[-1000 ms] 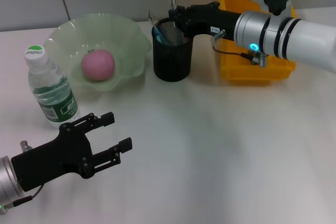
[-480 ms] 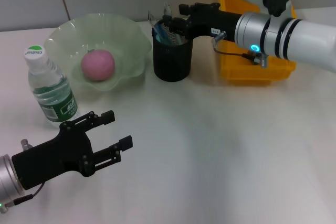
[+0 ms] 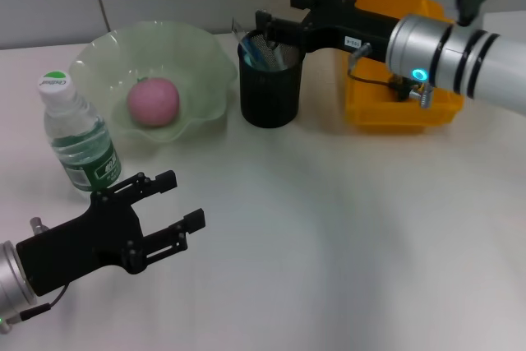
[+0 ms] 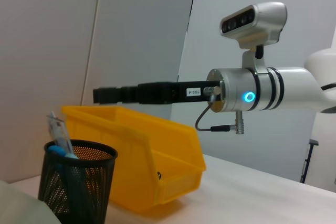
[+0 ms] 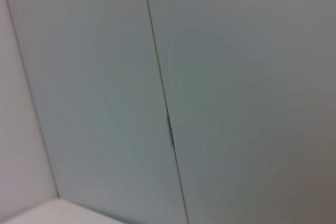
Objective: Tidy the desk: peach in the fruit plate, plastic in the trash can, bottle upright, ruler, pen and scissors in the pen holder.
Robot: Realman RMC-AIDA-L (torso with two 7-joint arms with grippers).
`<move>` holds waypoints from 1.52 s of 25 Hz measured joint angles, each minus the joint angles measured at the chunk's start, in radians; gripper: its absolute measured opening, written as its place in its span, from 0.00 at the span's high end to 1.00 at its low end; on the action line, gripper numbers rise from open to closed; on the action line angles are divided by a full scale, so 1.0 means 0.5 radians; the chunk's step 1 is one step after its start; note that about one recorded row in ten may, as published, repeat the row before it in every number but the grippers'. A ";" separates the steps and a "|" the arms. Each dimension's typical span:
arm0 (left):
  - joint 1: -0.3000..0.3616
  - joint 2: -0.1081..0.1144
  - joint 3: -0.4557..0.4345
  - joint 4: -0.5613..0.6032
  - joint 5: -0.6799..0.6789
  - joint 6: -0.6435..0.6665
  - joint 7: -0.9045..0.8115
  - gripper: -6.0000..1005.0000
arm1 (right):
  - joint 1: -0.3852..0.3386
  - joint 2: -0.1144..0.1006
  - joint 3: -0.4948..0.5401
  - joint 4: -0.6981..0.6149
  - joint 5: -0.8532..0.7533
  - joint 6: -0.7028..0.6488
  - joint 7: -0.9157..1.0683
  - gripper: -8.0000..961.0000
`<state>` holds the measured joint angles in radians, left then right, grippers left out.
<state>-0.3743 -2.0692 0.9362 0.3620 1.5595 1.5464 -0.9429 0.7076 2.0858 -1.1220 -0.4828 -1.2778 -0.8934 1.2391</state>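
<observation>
A pink peach lies in the green fruit plate. To the plate's left the bottle stands upright. The black mesh pen holder holds a blue-handled item and a thin clear strip; I cannot tell them apart as ruler, pen or scissors. My right gripper hovers just above the holder's rim, open and empty, and it also shows in the left wrist view. At the near left my left gripper is open over the table. The bottle and the yellow bin are plastic.
A yellow bin stands right of the pen holder, under my right forearm, and it shows again as the yellow bin in the left wrist view. The right wrist view holds only a grey wall.
The thin item my right gripper held above the holder has dropped into it. That gripper has opened and drawn up and to the right. The left arm barely moved.
</observation>
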 joint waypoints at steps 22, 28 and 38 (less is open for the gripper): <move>-0.056 0.015 0.029 0.020 0.101 0.127 -0.165 0.25 | -0.592 -0.210 0.013 -0.140 -0.516 -1.301 0.345 0.19; -0.138 0.019 0.048 0.030 0.263 0.085 -0.295 0.25 | -0.609 -0.238 0.024 -0.142 -0.721 -1.349 0.342 0.19; -0.170 0.043 0.041 0.118 0.333 0.101 -0.436 0.25 | -0.634 -0.243 0.114 -0.153 -0.813 -1.373 0.326 0.19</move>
<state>-0.4592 -2.0476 0.9569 0.4210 1.7263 1.5969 -1.1610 0.3906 1.9642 -1.0651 -0.5593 -1.6843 -1.5799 1.4020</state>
